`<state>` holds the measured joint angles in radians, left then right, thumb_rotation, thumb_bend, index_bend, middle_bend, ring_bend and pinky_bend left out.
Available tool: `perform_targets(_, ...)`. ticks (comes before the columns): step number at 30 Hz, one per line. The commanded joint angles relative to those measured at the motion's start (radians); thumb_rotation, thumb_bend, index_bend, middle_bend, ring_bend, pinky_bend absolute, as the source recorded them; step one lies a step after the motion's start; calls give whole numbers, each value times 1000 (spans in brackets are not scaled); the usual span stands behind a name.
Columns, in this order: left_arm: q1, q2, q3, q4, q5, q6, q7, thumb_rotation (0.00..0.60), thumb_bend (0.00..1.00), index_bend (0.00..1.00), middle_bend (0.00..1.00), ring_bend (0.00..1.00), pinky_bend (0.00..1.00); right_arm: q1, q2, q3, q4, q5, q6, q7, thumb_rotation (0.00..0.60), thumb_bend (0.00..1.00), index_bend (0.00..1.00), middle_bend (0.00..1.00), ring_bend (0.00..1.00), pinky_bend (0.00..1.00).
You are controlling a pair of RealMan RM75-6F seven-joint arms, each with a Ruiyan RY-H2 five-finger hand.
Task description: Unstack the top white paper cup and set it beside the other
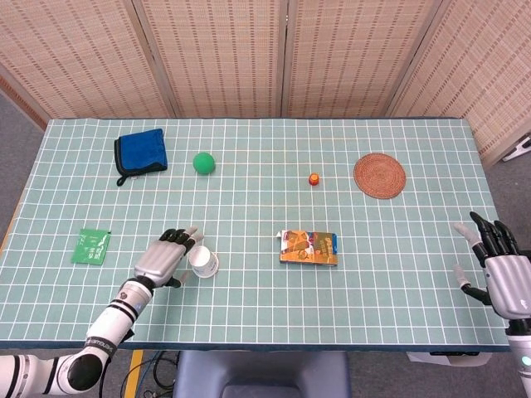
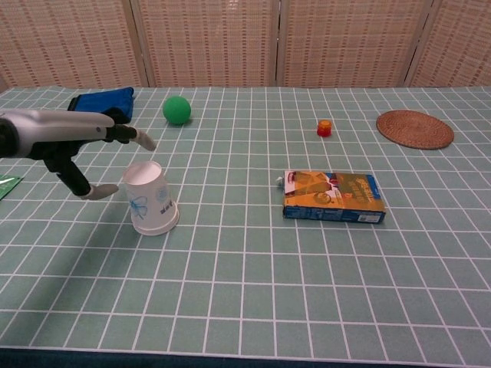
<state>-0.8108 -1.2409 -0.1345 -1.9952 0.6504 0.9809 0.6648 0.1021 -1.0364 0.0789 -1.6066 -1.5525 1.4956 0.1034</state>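
Note:
The white paper cup stack [image 1: 203,262] [image 2: 151,198] stands upside down on the table, left of centre, with a blue print on its side. My left hand [image 1: 168,257] [image 2: 84,146] hovers just left of it, open, its fingers spread and reaching behind the cup, its thumb low beside the cup. I cannot tell whether it touches the cup. My right hand [image 1: 498,269] is open at the table's right front edge, far from the cup, and shows only in the head view.
An orange snack box [image 1: 309,248] [image 2: 333,196] lies right of the cup. Further back are a green ball [image 1: 203,162], a blue cloth [image 1: 141,153], a small orange cap [image 1: 314,178] and a woven coaster [image 1: 380,176]. A green packet [image 1: 90,245] lies at the left.

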Motion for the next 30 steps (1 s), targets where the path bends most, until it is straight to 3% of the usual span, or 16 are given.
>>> perform_targets(1,-11,-7,8,-5,-3,9,1,600,448,95,0,0,0,-1,1,-2,-1,-4,2,2,600,395,130,13,53,21)
perform_targets(16,-55,-43,40,50,-17,5,-32,600,448,121,0,0,0,-5,10,-7,-4,-15,17,14,600,395,130,13,53,21)
perform_targets(30,-65,-46,56,73,12,4,-80,600,448,262,0,0,0,-3,8,-8,-4,-9,10,5,600,395,130,13,52,21)
